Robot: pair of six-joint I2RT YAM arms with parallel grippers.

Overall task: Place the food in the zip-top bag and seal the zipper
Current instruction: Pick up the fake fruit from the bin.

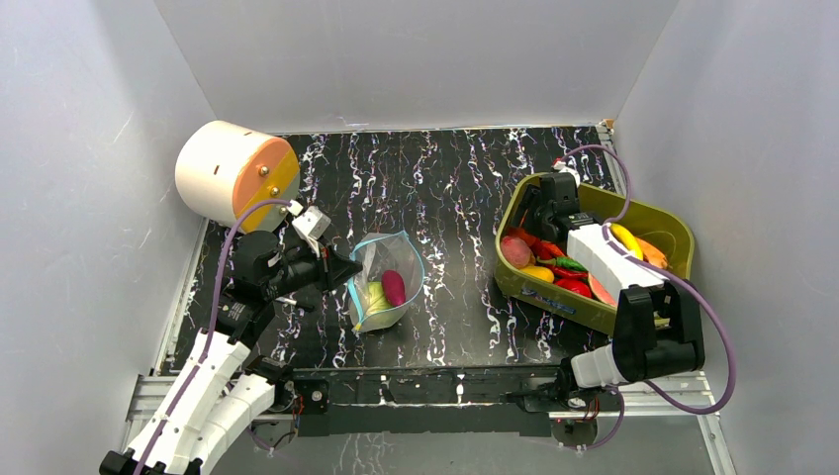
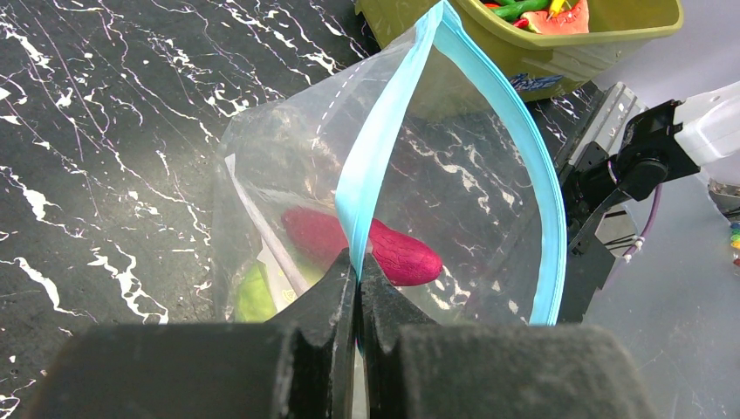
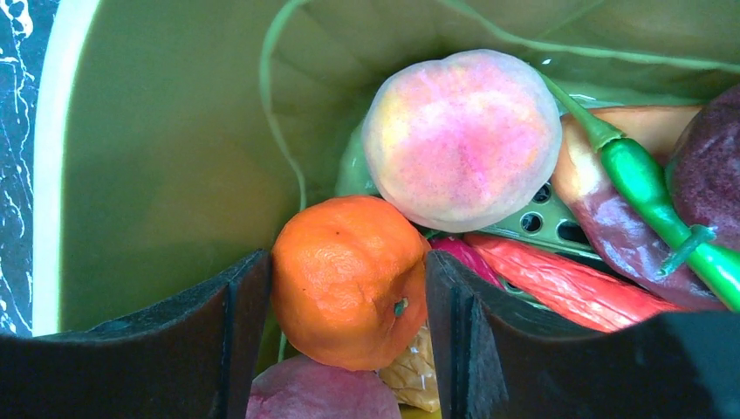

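At the far left we see a white and orange drum (image 1: 235, 175) lying on the black table (image 1: 445, 178). Just right of it, our left gripper (image 2: 358, 271) is pressed together on the blue zipper (image 2: 384, 148). It pinches one lip of the clear bag (image 1: 386, 282), whose mouth stands open. Inside the bag lie a purple sweet potato (image 2: 397, 253) and a green cabbage (image 2: 255, 297). Further right, well apart, the olive bin (image 1: 665, 220) holds more food. Our right gripper (image 3: 347, 262) is down in it, its jaws set against both sides of an orange (image 3: 347, 297), gripping it. A peach (image 3: 462, 140) sits just beyond the orange, with a red pepper (image 3: 558, 288) and a green pepper (image 3: 646, 192) to the right.
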